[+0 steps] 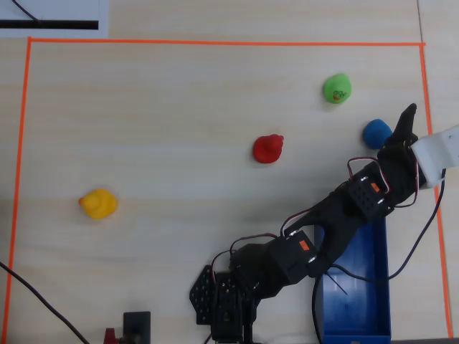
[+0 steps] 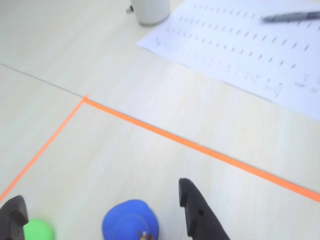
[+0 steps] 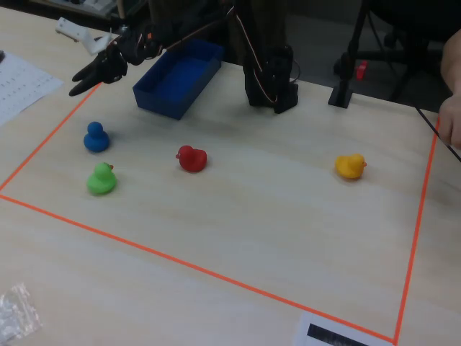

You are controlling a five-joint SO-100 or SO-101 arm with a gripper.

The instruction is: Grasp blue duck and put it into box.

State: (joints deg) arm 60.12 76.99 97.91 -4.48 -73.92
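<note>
The blue duck [image 1: 376, 133] stands on the table near the right tape line, apart from the gripper. In the wrist view the blue duck [image 2: 131, 223] lies low between the two black fingers, closer to the right finger [image 2: 196, 212]. My gripper [image 2: 100, 192] is open and empty, held above the table just beside the duck [image 3: 95, 137]. It also shows in the overhead view [image 1: 403, 123] and in the fixed view [image 3: 85, 81]. The long blue box [image 1: 380, 279] lies under the arm, its walls showing in the fixed view [image 3: 162, 101].
A green duck [image 1: 336, 88] sits close to the blue one, a red duck [image 1: 268, 148] mid-table, a yellow duck [image 1: 98, 203] far left. Orange tape [image 1: 215, 43] frames the area. Outside it lie a printed sheet [image 2: 250, 55], a pen [image 2: 290, 17] and a white cup [image 2: 150, 11].
</note>
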